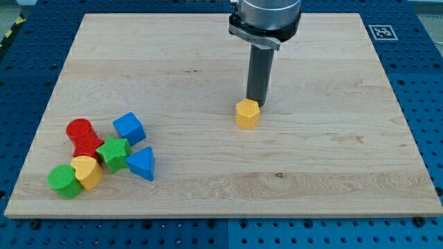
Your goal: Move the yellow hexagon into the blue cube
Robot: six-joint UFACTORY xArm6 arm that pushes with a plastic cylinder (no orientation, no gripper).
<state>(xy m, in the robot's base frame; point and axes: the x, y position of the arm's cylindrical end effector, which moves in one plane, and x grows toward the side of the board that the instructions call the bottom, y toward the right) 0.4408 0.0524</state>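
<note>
Camera view: my tip (258,105) has no jaws and holds nothing; it stands touching the yellow hexagon (247,114) at its 1 o'clock side. Blue cube (129,128) lies at the hexagon's 9 o'clock, well apart. Judgement: reposition tip to 3 o'clock.

A pale wooden board (208,55) with visible grain is laid flat on a blue perforated table (28,76), whose regular holes are seen along the left, right and near edges. A black-and-white square marker (382,32) is fixed at the far right corner of the board. At the far left, a strip of yellow-and-black hazard tape (10,32) is seen, and the scene is evenly lit.
</note>
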